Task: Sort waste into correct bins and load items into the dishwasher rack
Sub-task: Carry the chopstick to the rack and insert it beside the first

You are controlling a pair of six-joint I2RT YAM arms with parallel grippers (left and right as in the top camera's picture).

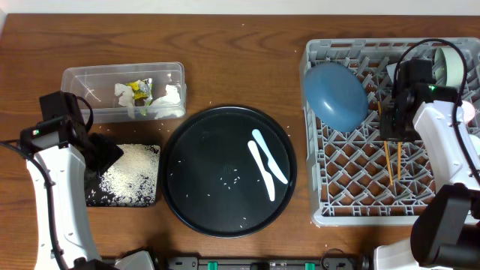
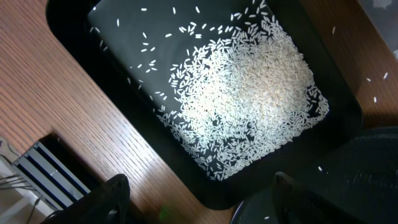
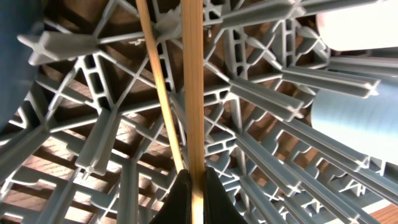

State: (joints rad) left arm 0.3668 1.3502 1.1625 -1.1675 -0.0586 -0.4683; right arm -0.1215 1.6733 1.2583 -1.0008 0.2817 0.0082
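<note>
Wooden and thin, a chopstick (image 3: 193, 93) is sitting pinched between the closed fingertips of the right hand (image 3: 198, 196), running straight up the wrist view away from the grip. A second chopstick (image 3: 157, 93) is lying just beside it on the left, slanting a little, its lower end reaching the left finger; whether it is also being gripped I cannot tell. Both are lying across the grey bars of the dishwasher rack (image 1: 360, 191), with the brown worktop (image 1: 240, 52) showing through the gaps. Seen from overhead, this hand is working over the middle of the rack, and the two sticks are pointing toward its near edge. A large blue dish (image 1: 335, 94) is leaning in the rack's far left corner, and a pale-green bowl (image 1: 452, 64) is standing on edge in the far right corner.

Across the worktop, the left hand (image 2: 199, 208) is hovering with its fingers (image 2: 109, 199) spread wide and gripping nothing. It is hanging over the left end of the shallow black tray (image 2: 118, 81), where loose rice (image 2: 261, 81) is lying in a broad heap with stray grains around it. Just behind that tray, the clear tub (image 1: 82, 79) is holding crumpled white tissues (image 1: 171, 96) and the yellow-green wrapper (image 1: 139, 90). Between the tray and the rack, the round black tray (image 1: 195, 172) is carrying two white flat utensils (image 1: 266, 169) lying side by side and a few scattered grains.
</note>
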